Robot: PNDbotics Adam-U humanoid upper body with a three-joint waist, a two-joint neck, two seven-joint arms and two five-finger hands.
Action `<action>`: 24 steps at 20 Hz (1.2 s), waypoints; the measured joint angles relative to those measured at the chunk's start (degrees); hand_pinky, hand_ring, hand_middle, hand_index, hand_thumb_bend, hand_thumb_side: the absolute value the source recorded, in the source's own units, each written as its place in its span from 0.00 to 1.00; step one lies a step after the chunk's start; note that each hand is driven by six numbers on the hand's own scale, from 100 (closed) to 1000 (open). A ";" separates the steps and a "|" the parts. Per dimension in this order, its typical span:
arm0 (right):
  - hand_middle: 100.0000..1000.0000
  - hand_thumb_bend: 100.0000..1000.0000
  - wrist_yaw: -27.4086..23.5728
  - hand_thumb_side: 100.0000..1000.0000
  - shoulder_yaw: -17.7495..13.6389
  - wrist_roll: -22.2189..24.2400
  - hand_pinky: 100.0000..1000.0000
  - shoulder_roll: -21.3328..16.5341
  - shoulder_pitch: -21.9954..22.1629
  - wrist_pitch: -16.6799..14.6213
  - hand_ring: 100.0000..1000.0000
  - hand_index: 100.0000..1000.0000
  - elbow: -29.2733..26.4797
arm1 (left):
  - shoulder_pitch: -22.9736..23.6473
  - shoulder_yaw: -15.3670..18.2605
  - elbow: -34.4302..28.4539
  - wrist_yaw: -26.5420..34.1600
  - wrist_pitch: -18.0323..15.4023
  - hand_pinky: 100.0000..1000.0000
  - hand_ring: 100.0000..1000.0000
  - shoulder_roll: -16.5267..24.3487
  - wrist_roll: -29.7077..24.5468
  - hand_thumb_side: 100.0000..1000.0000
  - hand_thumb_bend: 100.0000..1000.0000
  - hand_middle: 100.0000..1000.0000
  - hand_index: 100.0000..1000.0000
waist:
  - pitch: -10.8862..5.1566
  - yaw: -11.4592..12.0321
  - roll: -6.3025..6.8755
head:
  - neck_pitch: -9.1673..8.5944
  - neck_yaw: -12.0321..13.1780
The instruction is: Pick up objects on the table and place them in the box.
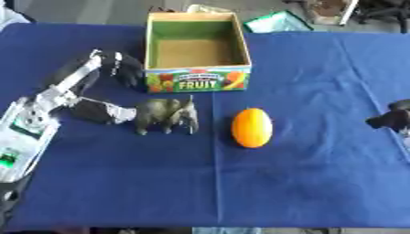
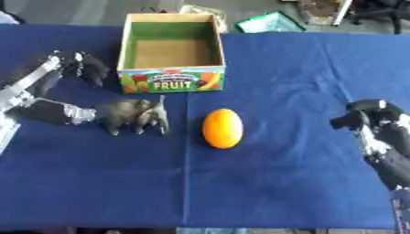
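Over at the table's [image 1: 320, 183] left edge the left hand [image 1: 96, 98] reaches in, spread wide: the fingers [image 1: 120, 64] arch up beside the box's left wall, the thumb [image 1: 108, 112] hovers well above the blue cloth, its tip above the rump of the toy elephant [image 1: 166, 114]. The elephant stands upright, just in front of the box [image 1: 196, 80], an open carton marked FRUIT near the far edge, its inside bare. Right of the elephant, apart from it, an orange round fruit [image 1: 251, 127] lies mid-table. At the right edge the left eye view catches only a dark tip of the right hand [image 2: 376, 121]; the right eye view shows it whole, fingers curled, holding nothing.
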 measured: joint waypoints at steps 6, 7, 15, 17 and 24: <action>0.36 0.00 0.00 0.18 0.16 0.18 0.60 0.00 0.01 0.01 0.47 0.60 0.00 | -4.36 -3.22 3.93 -5.40 -2.69 0.62 0.60 1.92 -2.42 0.00 0.55 0.62 0.72 | -0.07 -0.25 0.03 | 0.00 0.04; 0.36 0.00 0.00 0.18 0.16 0.20 0.60 0.00 0.02 0.00 0.47 0.60 0.00 | -5.09 -3.70 4.67 -6.54 -3.17 0.63 0.61 2.00 -2.90 0.00 0.55 0.62 0.72 | -0.08 -0.28 0.03 | 0.00 0.05; 0.36 0.00 0.00 0.18 0.18 0.40 0.60 0.00 0.05 -0.01 0.47 0.60 0.00 | -9.07 -6.86 11.63 -14.41 -5.75 0.63 0.60 1.12 -5.61 0.06 0.60 0.62 0.73 | -0.11 -0.72 0.02 | 0.00 0.25; 0.36 0.00 0.00 0.18 0.19 0.43 0.60 0.00 0.05 0.01 0.47 0.60 0.00 | -9.80 -7.39 13.13 -15.74 -5.84 0.63 0.60 0.51 -5.68 0.06 0.60 0.62 0.72 | -0.11 -0.86 0.02 | 0.00 0.28; 0.36 0.00 0.00 0.18 0.23 0.53 0.60 0.00 0.05 0.04 0.47 0.60 0.01 | -10.82 -8.72 16.59 -19.81 -6.42 0.61 0.57 -1.25 -5.91 0.02 0.57 0.58 0.71 | -0.12 -0.96 -0.18 | 0.00 0.30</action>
